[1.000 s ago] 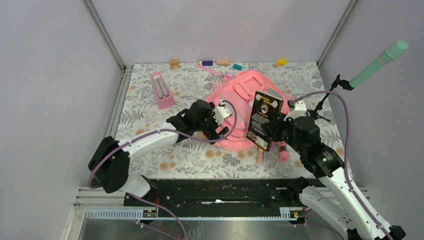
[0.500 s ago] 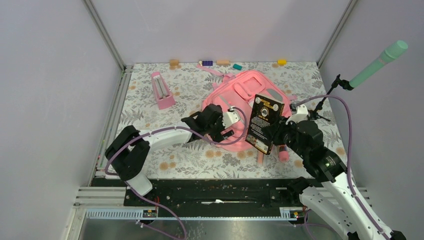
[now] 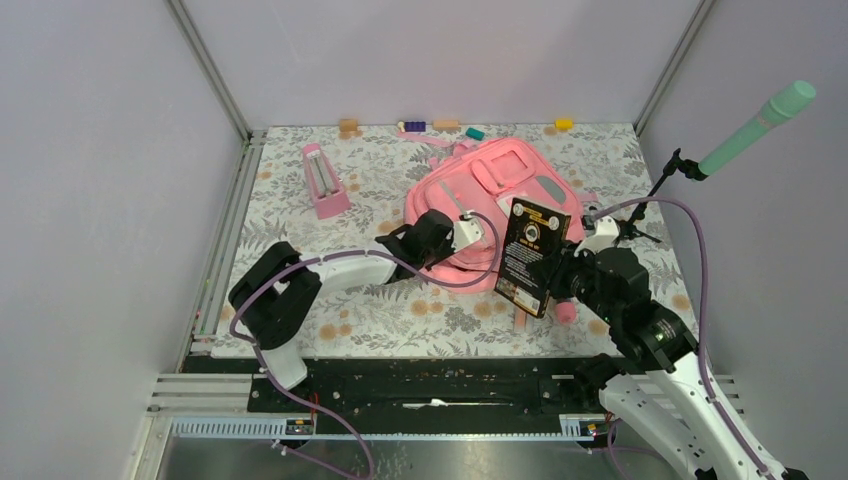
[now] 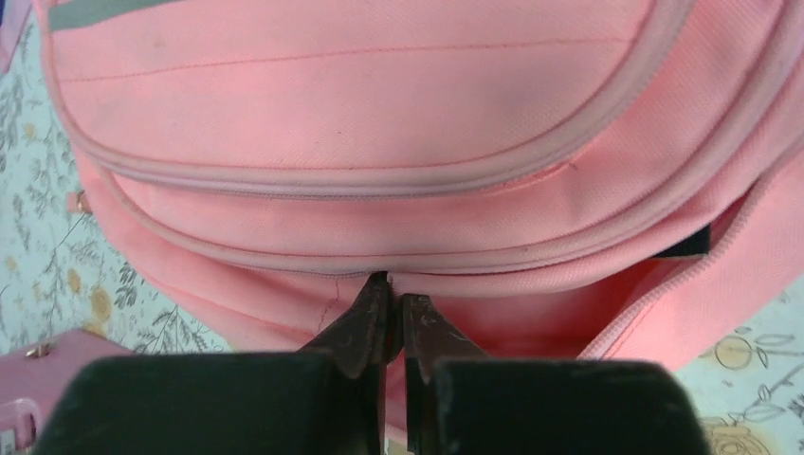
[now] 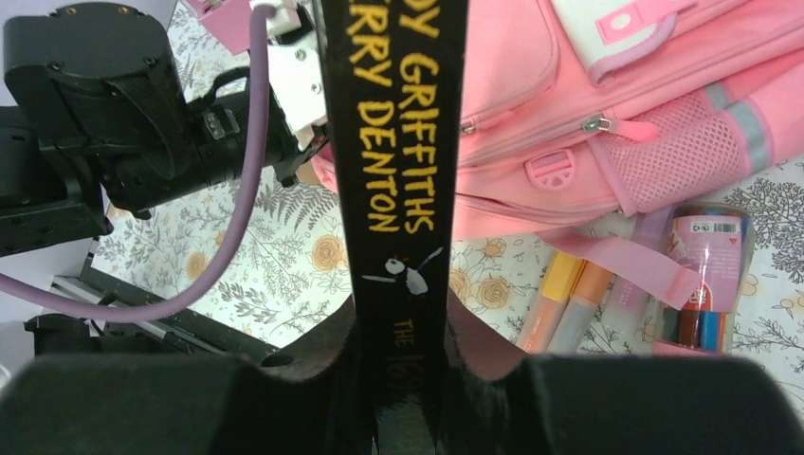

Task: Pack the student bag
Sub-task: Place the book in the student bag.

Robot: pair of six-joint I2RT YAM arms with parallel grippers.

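The student bag point(image 3: 490, 185) is a large pink backpack lying flat at the middle of the table. Its main pocket gapes open on the right in the left wrist view, below a closed zip seam point(image 4: 360, 185). My left gripper point(image 4: 389, 284) is shut, its tips pinching the bag's piped lower edge. In the top view it sits at the bag's near rim point(image 3: 480, 243). My right gripper point(image 5: 408, 351) is shut on a black book point(image 3: 533, 255) and holds it upright just right of the left gripper. The book's spine point(image 5: 393, 123) carries yellow lettering.
Orange markers point(image 5: 569, 303) and a clear pink case of coloured pens point(image 5: 702, 275) lie by the bag's strap, under the right arm. A small pink triangular stand point(image 3: 323, 180) stands at the left. Small blocks point(image 3: 415, 126) line the back edge. A green microphone point(image 3: 760, 125) juts in at the right.
The left arm reached down to the bag's near edge and its gripper, open before, closed there. The right arm drew the book slightly nearer and lower.
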